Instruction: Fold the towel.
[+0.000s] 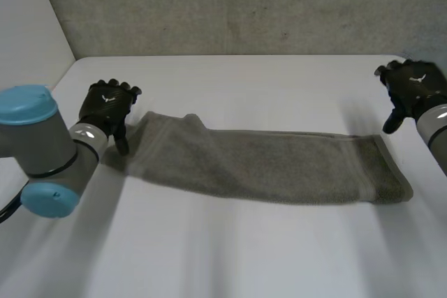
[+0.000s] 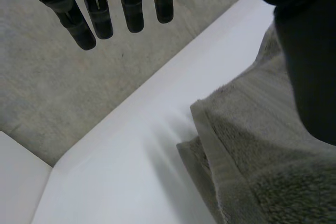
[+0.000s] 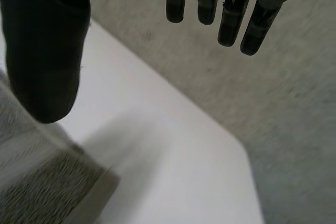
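Towel (image 1: pixel 265 165) in long strip on table (image 1: pixel 230 82). L hand (image 1: pixel 106 106) at one end, R hand (image 1: pixel 413 87) near other; both w/ fingers straight, holding nothing.

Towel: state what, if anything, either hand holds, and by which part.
Nothing is held. The left hand and right hand are open, one near each end of the towel.

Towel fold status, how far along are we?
Done: the towel lies as a long strip on the table, layered at one end, so a lengthwise fold seems made. In hand: nothing; the left robot hand and right robot hand are open, one by each end. Left: folding it end to end.
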Motion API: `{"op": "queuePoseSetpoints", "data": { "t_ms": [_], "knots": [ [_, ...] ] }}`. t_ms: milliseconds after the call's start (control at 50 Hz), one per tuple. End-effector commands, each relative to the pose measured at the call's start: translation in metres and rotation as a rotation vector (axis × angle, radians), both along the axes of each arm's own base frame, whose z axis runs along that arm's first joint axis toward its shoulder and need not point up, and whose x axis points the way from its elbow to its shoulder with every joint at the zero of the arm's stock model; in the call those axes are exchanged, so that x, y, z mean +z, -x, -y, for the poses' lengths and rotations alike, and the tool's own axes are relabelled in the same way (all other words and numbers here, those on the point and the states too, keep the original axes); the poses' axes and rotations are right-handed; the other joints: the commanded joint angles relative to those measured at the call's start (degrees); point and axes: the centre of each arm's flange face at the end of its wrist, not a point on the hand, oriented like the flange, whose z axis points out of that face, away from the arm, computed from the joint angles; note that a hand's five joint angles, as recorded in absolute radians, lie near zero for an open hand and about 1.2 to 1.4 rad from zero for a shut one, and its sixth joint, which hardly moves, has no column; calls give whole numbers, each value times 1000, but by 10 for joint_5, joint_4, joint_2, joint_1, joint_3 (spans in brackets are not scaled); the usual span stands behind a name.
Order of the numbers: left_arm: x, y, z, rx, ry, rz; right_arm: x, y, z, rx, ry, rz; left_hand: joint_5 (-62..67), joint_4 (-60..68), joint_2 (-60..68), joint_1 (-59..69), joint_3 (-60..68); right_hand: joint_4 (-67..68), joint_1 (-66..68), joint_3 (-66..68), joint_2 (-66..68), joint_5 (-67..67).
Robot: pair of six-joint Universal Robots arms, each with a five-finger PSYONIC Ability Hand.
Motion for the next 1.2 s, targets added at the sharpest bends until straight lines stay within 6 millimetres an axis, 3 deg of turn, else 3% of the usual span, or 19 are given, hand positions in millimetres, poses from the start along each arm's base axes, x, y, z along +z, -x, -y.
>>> {"op": "queuePoseSetpoints", "data": {
  "t_ms": [20,160,220,260,420,540,700,900,1200],
  "knots": [
    [14,-3,-32,-61,22,-38,17,3,-38,13,23,-2,-122,-48,-43,-50,-36,-49,-33,-41,-45,-10],
    [12,-8,-42,-70,49,-36,6,4,-60,54,-32,-19,-112,-37,-33,-40,-26,-49,-33,-41,-45,-10],
    [10,-13,-36,-53,56,-35,-1,15,-63,35,-55,-40,-99,-24,-20,-26,-13,-49,-33,-41,-45,-10],
    [-3,-21,-27,-28,25,-24,-8,23,-63,23,-78,-52,-77,-2,2,-5,9,-49,-33,-41,-45,-10],
    [-26,-28,-4,-8,-9,65,-18,20,-68,58,-115,-45,-35,40,44,37,51,-49,-33,-41,-45,-10],
    [-34,-38,1,8,-41,120,-22,20,-67,61,-129,-41,-18,57,61,54,68,-49,-33,-41,-45,-10],
    [-41,-40,-14,-2,-118,136,-38,24,-64,53,-179,-50,29,104,108,101,115,-49,-33,-41,-45,-10],
    [-47,-44,-52,-67,-213,157,-55,23,-61,62,-227,-82,182,257,261,254,268,-49,-33,-41,-45,-10],
    [-41,-70,-74,-29,-220,218,-56,22,-60,62,-228,-90,374,449,453,446,460,-49,-33,-41,-45,-10]
  ]
}}
